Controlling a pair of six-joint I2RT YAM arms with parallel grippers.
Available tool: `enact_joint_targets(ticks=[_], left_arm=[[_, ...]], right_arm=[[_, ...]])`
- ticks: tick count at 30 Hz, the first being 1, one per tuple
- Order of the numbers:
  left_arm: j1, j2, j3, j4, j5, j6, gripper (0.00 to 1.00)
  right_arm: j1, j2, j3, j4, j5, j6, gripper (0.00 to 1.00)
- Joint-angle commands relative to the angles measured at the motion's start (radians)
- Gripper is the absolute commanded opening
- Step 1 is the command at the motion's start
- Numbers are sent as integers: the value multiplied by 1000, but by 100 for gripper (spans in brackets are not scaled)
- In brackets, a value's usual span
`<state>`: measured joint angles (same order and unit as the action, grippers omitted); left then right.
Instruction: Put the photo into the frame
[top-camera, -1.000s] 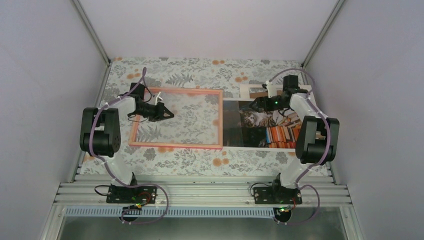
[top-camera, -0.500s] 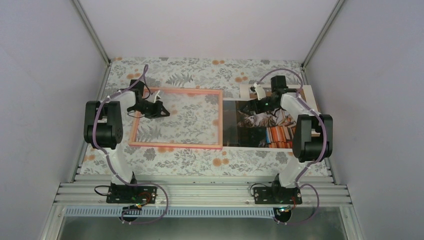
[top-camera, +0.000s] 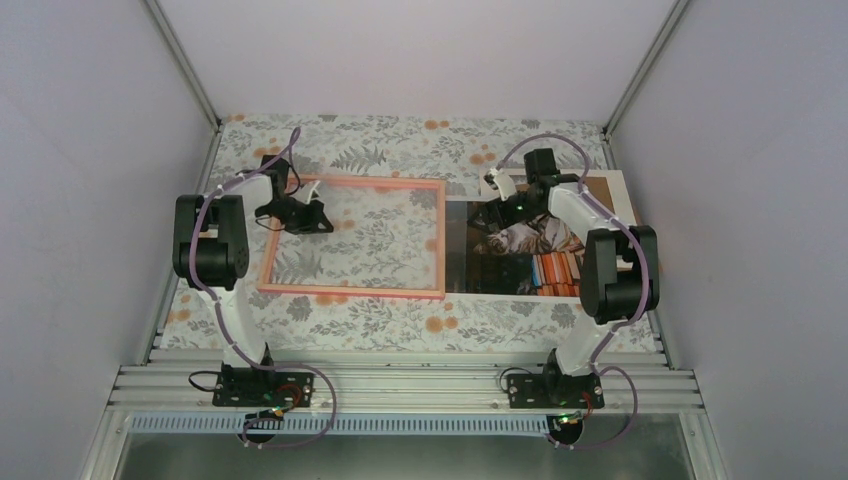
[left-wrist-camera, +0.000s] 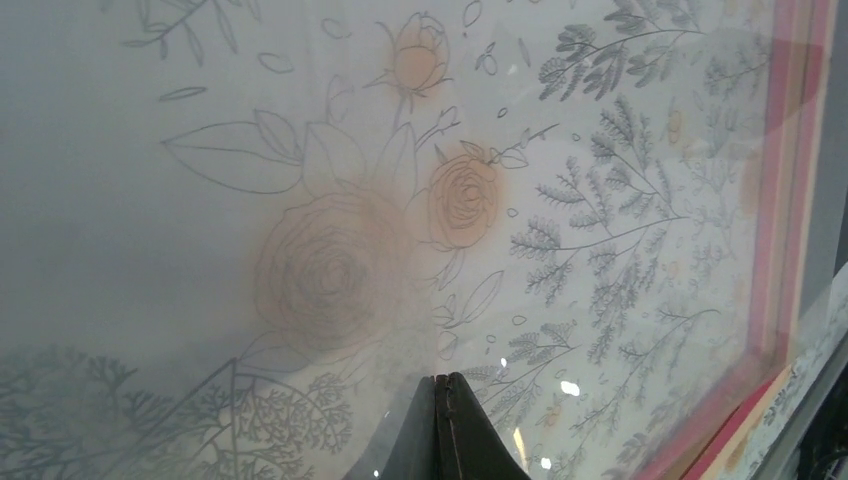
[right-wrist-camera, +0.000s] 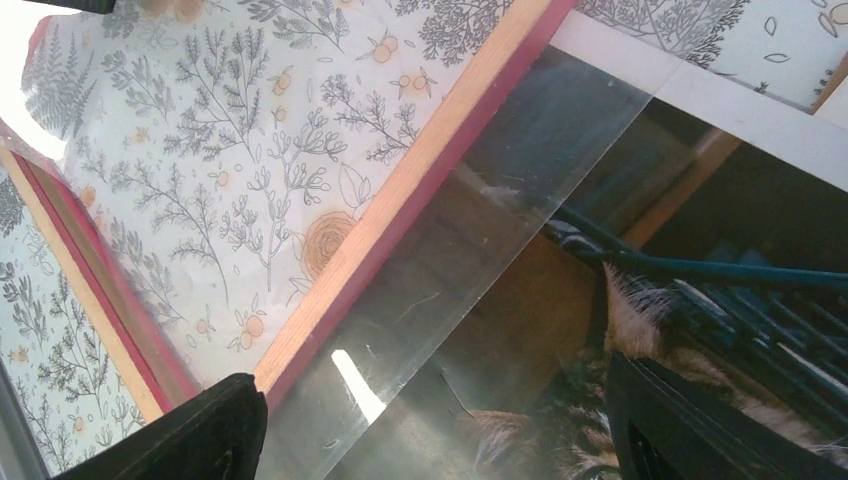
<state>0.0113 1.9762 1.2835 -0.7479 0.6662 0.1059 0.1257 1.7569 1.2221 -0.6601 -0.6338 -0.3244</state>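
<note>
The frame (top-camera: 352, 293) lies flat on the left half of the table, pink-edged, with the floral cloth showing through its clear pane (left-wrist-camera: 400, 200). The photo (top-camera: 540, 262) of a cat and books lies just right of it. My left gripper (top-camera: 324, 224) is shut and empty, its tip (left-wrist-camera: 447, 385) low over the pane near the frame's far left. My right gripper (top-camera: 497, 208) is open over the photo's far left corner, its fingers (right-wrist-camera: 205, 430) wide apart above the cat's fur (right-wrist-camera: 560, 420). The frame's edge (right-wrist-camera: 420, 190) runs beside it, and a clear glossy strip (right-wrist-camera: 470, 270) overlaps the photo.
A brown backing board (top-camera: 606, 188) lies under the photo at the far right. Floral cloth (top-camera: 400, 140) covers the table. Grey walls (top-camera: 100, 150) stand on both sides and at the back. An aluminium rail (top-camera: 400, 385) carries the arm bases at the near edge.
My left gripper has pulled back to the left over the pane. My right arm has swung further away and left, bringing its gripper to the photo's far left corner.
</note>
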Motion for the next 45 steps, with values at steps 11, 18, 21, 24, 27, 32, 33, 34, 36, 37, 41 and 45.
enact_joint_targets(ticks=[11, 18, 21, 24, 27, 32, 33, 34, 36, 37, 41, 45], left_arm=[[15, 27, 48, -121, -66, 36, 2], [22, 24, 78, -168, -48, 34, 2], [24, 26, 79, -170, -64, 36, 2], [26, 27, 73, -169, -81, 34, 2], [29, 29, 65, -163, -105, 33, 2], [35, 36, 66, -158, -142, 31, 2], [34, 37, 68, -158, -147, 31, 2], [35, 39, 70, -159, -151, 32, 2], [34, 41, 70, -159, -156, 34, 2], [35, 42, 70, -159, -162, 36, 2], [36, 44, 70, -165, -178, 42, 2], [38, 41, 68, -167, -199, 47, 2]], right_arm=[[80, 47, 78, 13, 43, -18, 82], [135, 69, 82, 43, 55, -2, 82], [158, 83, 89, 54, 69, 3, 81], [177, 94, 101, 65, 79, 14, 81], [196, 114, 122, 75, 89, 30, 81], [222, 141, 149, 87, 109, 54, 81], [226, 146, 152, 89, 113, 57, 81], [228, 151, 156, 92, 119, 59, 81], [231, 168, 172, 94, 130, 62, 81], [230, 177, 186, 93, 136, 63, 81], [230, 202, 219, 98, 166, 70, 81], [230, 208, 222, 101, 185, 72, 81]])
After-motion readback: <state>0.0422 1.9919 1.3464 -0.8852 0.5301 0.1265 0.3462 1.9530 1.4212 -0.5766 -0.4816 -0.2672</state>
